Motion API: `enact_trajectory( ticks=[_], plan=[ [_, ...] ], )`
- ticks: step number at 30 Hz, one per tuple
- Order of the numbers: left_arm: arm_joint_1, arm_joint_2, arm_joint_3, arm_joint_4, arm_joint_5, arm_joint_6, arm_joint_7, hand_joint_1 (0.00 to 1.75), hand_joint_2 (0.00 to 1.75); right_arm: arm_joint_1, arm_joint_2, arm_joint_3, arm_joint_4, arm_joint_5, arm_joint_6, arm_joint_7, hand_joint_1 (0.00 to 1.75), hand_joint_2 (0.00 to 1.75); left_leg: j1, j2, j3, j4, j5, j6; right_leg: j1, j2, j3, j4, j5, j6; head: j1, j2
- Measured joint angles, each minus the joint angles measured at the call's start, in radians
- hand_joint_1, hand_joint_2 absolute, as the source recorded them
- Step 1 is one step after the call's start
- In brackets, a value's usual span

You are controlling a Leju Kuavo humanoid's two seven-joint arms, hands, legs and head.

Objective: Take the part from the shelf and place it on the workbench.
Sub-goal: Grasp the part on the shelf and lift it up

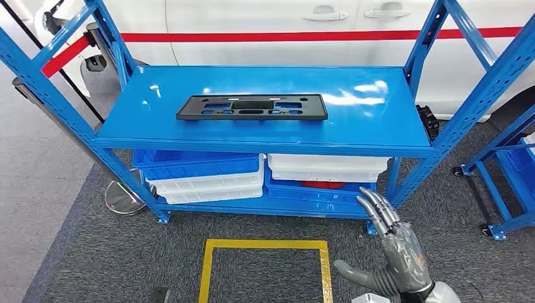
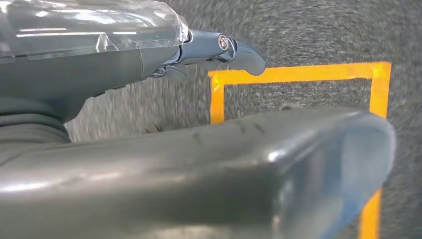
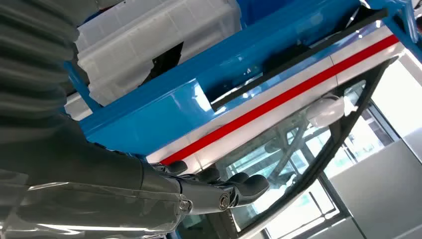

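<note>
A flat black plastic part (image 1: 252, 106) with cut-out slots lies on the blue shelf top (image 1: 353, 123) of a metal rack, a little left of its middle. My right hand (image 1: 396, 249) is raised low at the front right, well short of the shelf, fingers stretched out and apart, holding nothing. In the right wrist view the same hand (image 3: 209, 189) shows empty, with the part's black edge (image 3: 298, 64) on the shelf beyond it. My left hand (image 2: 199, 55) hangs over the carpet, fingers extended, nothing in it.
Blue and white bins (image 1: 208, 177) fill the rack's lower level. A yellow tape square (image 1: 265, 265) marks the grey carpet in front. A white vehicle with a red stripe (image 1: 303, 36) stands behind. Another blue rack (image 1: 505, 164) is at the right.
</note>
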Motion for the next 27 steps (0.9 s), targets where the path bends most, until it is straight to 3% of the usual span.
enact_trajectory(
  ticks=[2, 4, 7, 8, 9, 11, 12, 13, 14, 17, 19, 22, 24, 26, 27],
  plan=[
    [-0.002, 0.002, -0.014, 0.000, -0.010, 0.002, -0.002, 0.00, 0.00, -0.016, 0.005, 0.007, 0.019, -0.010, -0.009, 0.001, 0.00, 0.00, -0.006, 0.001, 0.023, -0.060, 0.019, 0.008, 0.001, 0.000, 0.001, 0.000, 0.000, 0.002, 0.000, 0.000],
    [-0.007, 0.004, -0.036, 0.000, -0.019, 0.000, -0.010, 0.00, 0.00, -0.040, 0.012, 0.016, 0.054, -0.036, -0.030, 0.003, 0.00, 0.00, -0.015, 0.001, 0.046, -0.123, 0.037, 0.015, 0.003, 0.000, 0.000, -0.003, 0.001, 0.011, 0.000, 0.000],
    [-0.008, 0.004, -0.056, 0.000, -0.017, -0.007, -0.022, 0.00, 0.00, -0.052, 0.019, 0.019, 0.085, -0.085, -0.050, 0.001, 0.00, 0.00, -0.014, 0.000, 0.050, -0.138, 0.047, 0.025, 0.001, -0.002, 0.002, -0.008, 0.002, 0.030, 0.000, 0.000],
    [-0.008, 0.003, -0.059, 0.000, -0.015, -0.009, -0.024, 0.00, 0.00, -0.055, 0.020, 0.018, 0.091, -0.099, -0.053, -0.003, 0.00, 0.00, -0.012, 0.000, 0.053, -0.146, 0.052, 0.031, 0.002, -0.003, -0.003, 0.006, -0.010, 0.034, 0.000, 0.000],
    [-0.009, 0.002, -0.061, 0.000, -0.013, -0.012, -0.025, 0.00, 0.00, -0.056, 0.020, 0.018, 0.097, -0.109, -0.055, -0.006, 0.00, 0.00, -0.010, 0.001, 0.056, -0.153, 0.057, 0.036, 0.002, -0.004, -0.019, 0.040, -0.032, 0.036, 0.000, 0.000],
    [-0.010, 0.001, -0.062, 0.000, -0.002, -0.023, -0.028, 0.00, 0.00, -0.057, 0.020, 0.018, 0.111, -0.118, -0.060, -0.013, 0.00, 0.00, -0.014, 0.002, 0.057, -0.157, 0.058, 0.042, 0.003, -0.004, -0.078, 0.160, -0.094, 0.036, 0.000, 0.000],
    [-0.010, 0.000, -0.062, 0.000, 0.007, -0.029, -0.029, 0.00, 0.00, -0.056, 0.020, 0.018, 0.119, -0.119, -0.064, -0.016, 0.00, 0.00, -0.016, 0.002, 0.056, -0.156, 0.057, 0.044, 0.003, -0.004, -0.108, 0.218, -0.113, 0.037, 0.000, 0.000],
    [-0.010, -0.001, -0.061, 0.000, 0.018, -0.034, -0.028, 0.00, 0.00, -0.055, 0.020, 0.019, 0.127, -0.119, -0.067, -0.019, 0.00, 0.00, -0.019, 0.002, 0.057, -0.155, 0.055, 0.046, 0.003, -0.004, -0.125, 0.250, -0.115, 0.037, 0.000, 0.000],
    [-0.009, -0.002, -0.061, 0.000, 0.031, -0.037, -0.024, 0.00, 0.00, -0.056, 0.020, 0.020, 0.134, -0.119, -0.070, -0.020, 0.00, 0.00, -0.021, 0.001, 0.058, -0.153, 0.053, 0.047, 0.003, -0.004, -0.124, 0.243, -0.097, 0.036, 0.000, 0.000],
    [-0.010, -0.008, -0.056, 0.000, 0.059, -0.041, -0.013, 0.00, 0.00, -0.064, 0.023, 0.026, 0.153, -0.119, -0.075, -0.021, 0.00, 0.00, -0.026, 0.000, 0.064, -0.146, 0.042, 0.044, 0.007, -0.006, -0.037, 0.060, -0.001, 0.023, 0.000, 0.000],
    [-0.011, -0.011, -0.053, 0.000, 0.064, -0.042, -0.010, 0.00, 0.00, -0.073, 0.028, 0.032, 0.164, -0.118, -0.078, -0.020, 0.00, 0.00, -0.028, -0.001, 0.064, -0.143, 0.037, 0.035, 0.013, -0.006, -0.005, -0.010, 0.015, 0.015, 0.000, 0.000],
    [-0.012, -0.014, -0.051, 0.000, 0.068, -0.042, -0.007, 0.00, 0.00, -0.079, 0.035, 0.039, 0.175, -0.117, -0.079, -0.020, 0.00, 0.00, -0.028, 0.000, 0.067, -0.142, 0.031, 0.019, 0.012, -0.005, 0.001, -0.022, 0.013, 0.006, 0.000, 0.000],
    [-0.013, -0.014, -0.050, 0.000, 0.074, -0.042, -0.006, 0.00, 0.00, -0.085, 0.041, 0.046, 0.181, -0.117, -0.079, -0.021, 0.00, 0.87, -0.027, 0.000, 0.049, -0.095, 0.004, 0.007, 0.004, -0.007, 0.012, -0.032, 0.012, -0.003, 0.000, 0.000],
    [-0.013, -0.014, -0.050, 0.000, 0.076, -0.043, -0.006, 0.00, 0.00, -0.094, 0.049, 0.055, 0.188, -0.115, -0.078, -0.020, 0.00, 1.75, -0.019, 0.001, -0.015, 0.032, -0.052, -0.005, 0.003, -0.009, 0.020, -0.035, 0.007, -0.010, 0.000, 0.000],
    [-0.012, -0.014, -0.049, 0.000, 0.077, -0.046, -0.006, 0.00, 0.00, -0.099, 0.054, 0.061, 0.192, -0.111, -0.077, -0.016, 0.00, 1.75, -0.016, 0.001, -0.054, 0.098, -0.074, -0.009, 0.003, -0.008, 0.022, -0.034, 0.004, -0.010, 0.000, 0.000]
  ],
)
